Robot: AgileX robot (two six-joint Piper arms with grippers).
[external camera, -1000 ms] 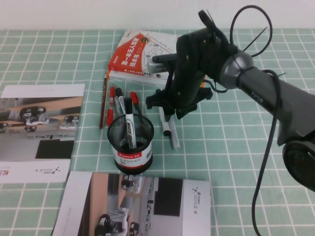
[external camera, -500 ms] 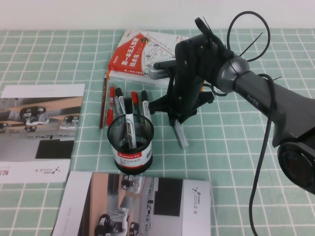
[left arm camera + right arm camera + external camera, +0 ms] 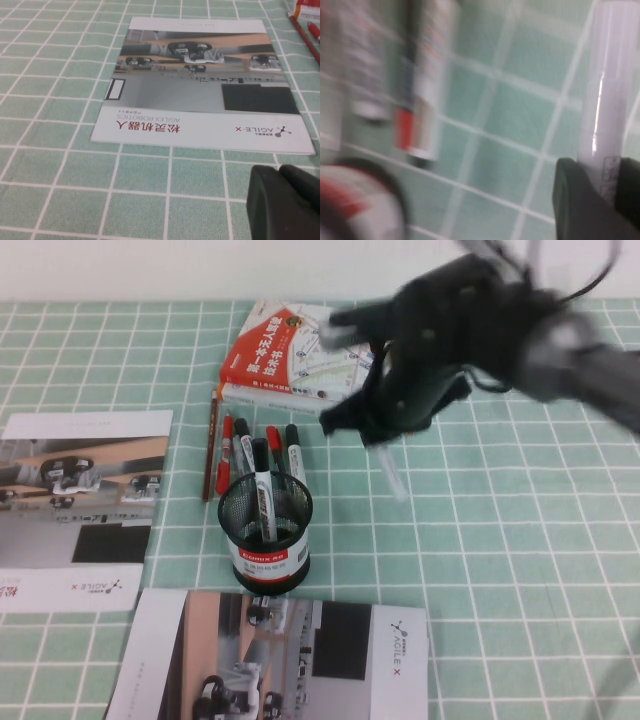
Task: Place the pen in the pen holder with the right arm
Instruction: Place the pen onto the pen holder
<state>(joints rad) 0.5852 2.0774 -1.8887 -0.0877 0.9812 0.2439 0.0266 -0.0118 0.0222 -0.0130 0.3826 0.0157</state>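
The pen holder (image 3: 266, 530) is a black mesh cup with a white and red label, standing left of centre with a black-capped marker (image 3: 262, 490) in it. My right gripper (image 3: 382, 432), blurred by motion, is shut on a pale grey pen (image 3: 391, 476) that hangs slanting down above the mat, to the right of and behind the holder. In the right wrist view the pen (image 3: 609, 100) sits between the two black fingers (image 3: 570, 200). My left gripper (image 3: 278, 171) is shut and empty, low over the mat beside a brochure (image 3: 200, 85).
Several red and black markers (image 3: 272, 448) and a brown pencil (image 3: 210, 450) lie just behind the holder. A red and white book (image 3: 285, 350) lies at the back. Brochures lie at the left (image 3: 80, 510) and in front (image 3: 290, 660) of the holder.
My right gripper has lifted the grey pen off the mat and swung up and to the right. A black-capped marker it had partly covered has shifted left, to behind the holder.
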